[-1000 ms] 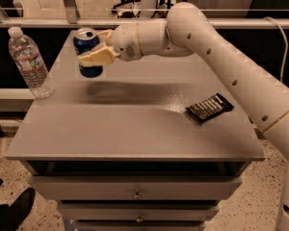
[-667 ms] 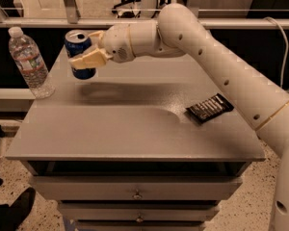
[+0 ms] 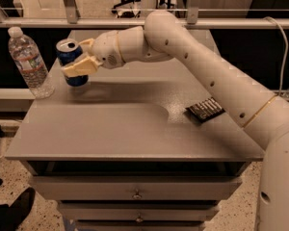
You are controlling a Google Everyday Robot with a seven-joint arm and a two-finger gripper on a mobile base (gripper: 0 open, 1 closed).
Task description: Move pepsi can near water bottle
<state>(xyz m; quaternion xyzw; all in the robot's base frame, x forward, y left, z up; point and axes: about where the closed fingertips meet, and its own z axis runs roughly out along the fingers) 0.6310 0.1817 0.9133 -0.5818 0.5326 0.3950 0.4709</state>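
Observation:
The pepsi can (image 3: 72, 61) is blue with a silver top and stands upright, held just above the grey table top (image 3: 115, 124) at its back left. My gripper (image 3: 78, 57) is shut on the can, with one cream finger (image 3: 79, 67) across its front. The water bottle (image 3: 31, 64), clear with a white cap and a pale label, stands upright at the table's left edge. The can is a short gap to the right of the bottle.
A flat dark snack wrapper (image 3: 205, 110) lies on the right side of the table. My white arm (image 3: 207, 71) reaches across from the right. Drawers (image 3: 135, 194) sit under the table top. A rail (image 3: 135, 22) runs behind the table.
My gripper has carried the can further left, toward the water bottle, and a little lower. The bottle and wrapper have not moved.

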